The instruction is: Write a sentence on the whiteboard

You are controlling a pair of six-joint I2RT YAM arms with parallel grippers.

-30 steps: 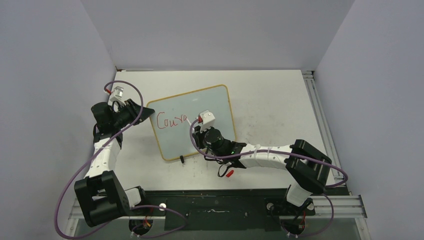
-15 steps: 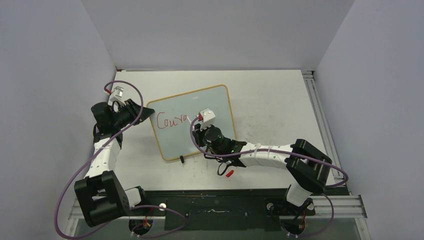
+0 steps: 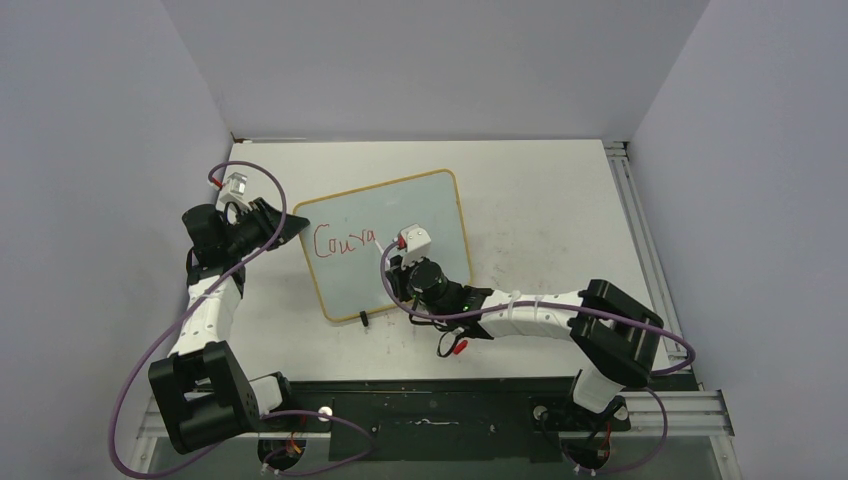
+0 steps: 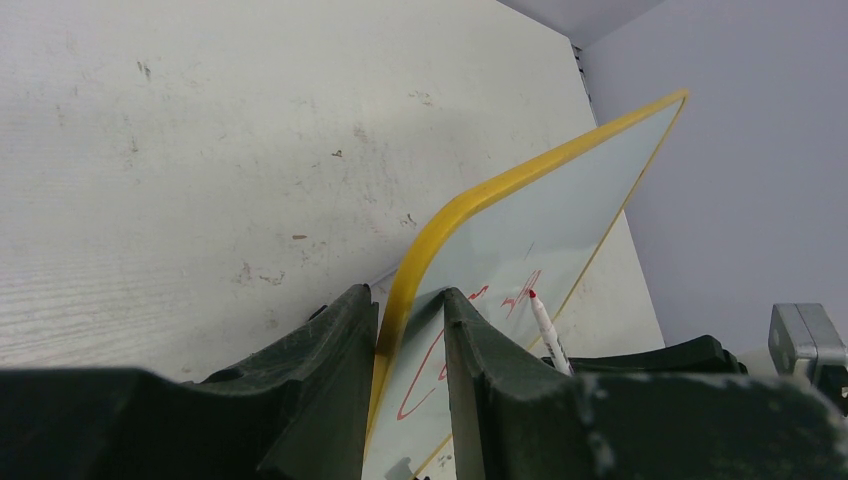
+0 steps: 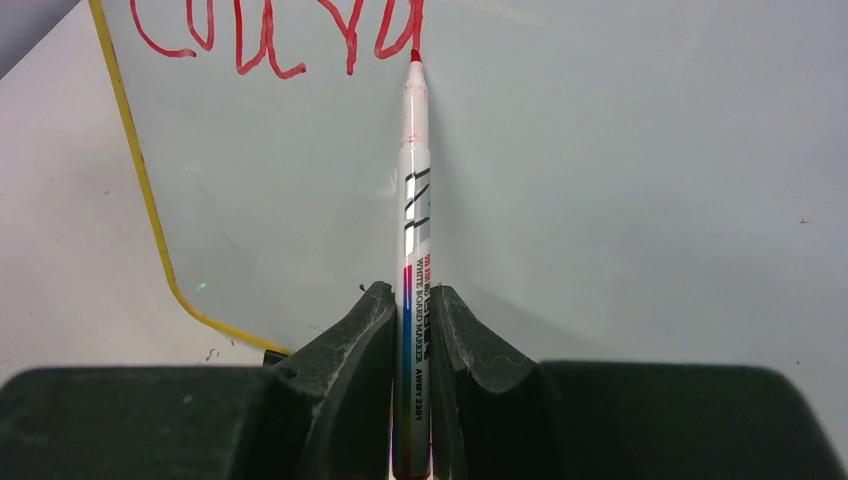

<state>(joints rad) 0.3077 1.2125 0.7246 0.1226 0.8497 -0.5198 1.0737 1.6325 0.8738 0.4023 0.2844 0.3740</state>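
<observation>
Right gripper [image 5: 410,292], lower centre of the right wrist view: jaws pressed together on the barrel of a red marker [image 5: 414,180], tip touching the whiteboard [image 5: 620,150] at the foot of the last red stroke, top centre. Sentence [image 3: 342,241] so far only "Coura", on the left half of the board, centre of the top view (most of the writing apparently yet to come). For the stroke in hand: light, even tip contact; travel rightward along the same baseline; letter height matched to the letters already there; room left on the right for the remaining letters. Left gripper [image 4: 408,295], bottom centre of the left wrist view: jaws partly apart, clamped across the yellow frame at the board's left corner, steadying it over the scuffed table [image 4: 200,150]. Clamp best held unmoving during writing; any slip likely to skew or smear the letters.
</observation>
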